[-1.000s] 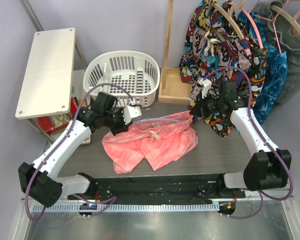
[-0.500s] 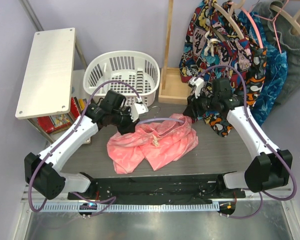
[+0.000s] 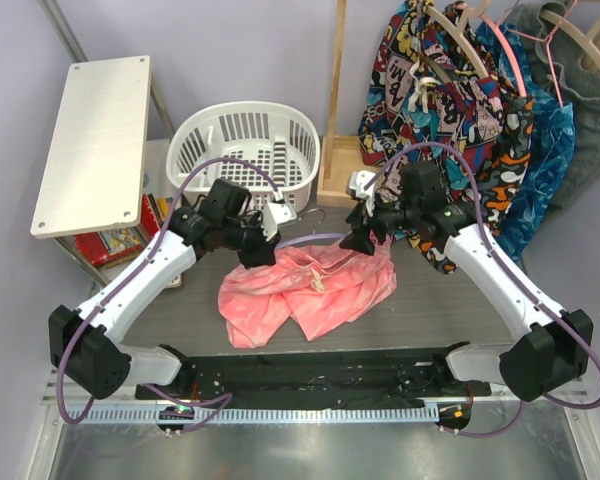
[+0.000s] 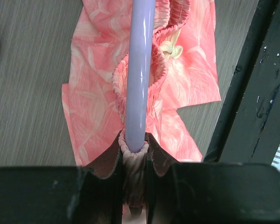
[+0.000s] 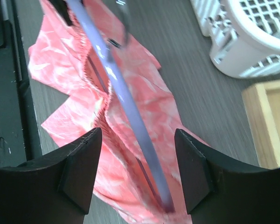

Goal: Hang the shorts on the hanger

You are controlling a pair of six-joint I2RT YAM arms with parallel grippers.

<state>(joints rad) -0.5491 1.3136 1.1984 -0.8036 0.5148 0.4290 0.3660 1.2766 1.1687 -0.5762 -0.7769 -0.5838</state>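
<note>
Your right gripper has slid left toward the middle of the frame since a second ago, and the shorts have bunched up narrower between the two arms. The hanger now bows in a shorter arc across the top edge of the fabric. Your left gripper has barely budged over the last half second.

On the left wrist camera, the fingers are pinched together on the gathered waistband, right where the lavender rod runs into it. You can't tell whether the rod itself is nipped. On the right wrist camera, the fingers stand well apart, and the rod passes between them over the pink cloth, closer to the right-hand one.

The shorts lie mid-frame on the dark grey wood-grain table, their legs spilling toward the black rail at the bottom. A white basket sits upper centre-left, with a white board at upper left and a wooden tray just beside the basket. Hanging clothes fill the upper right against pale lavender walls.

From above, the right gripper covers the hanger's right end. The hook is only a blurred curve at the top of the right wrist view. The drawstring knot shows just beside the rod.
</note>
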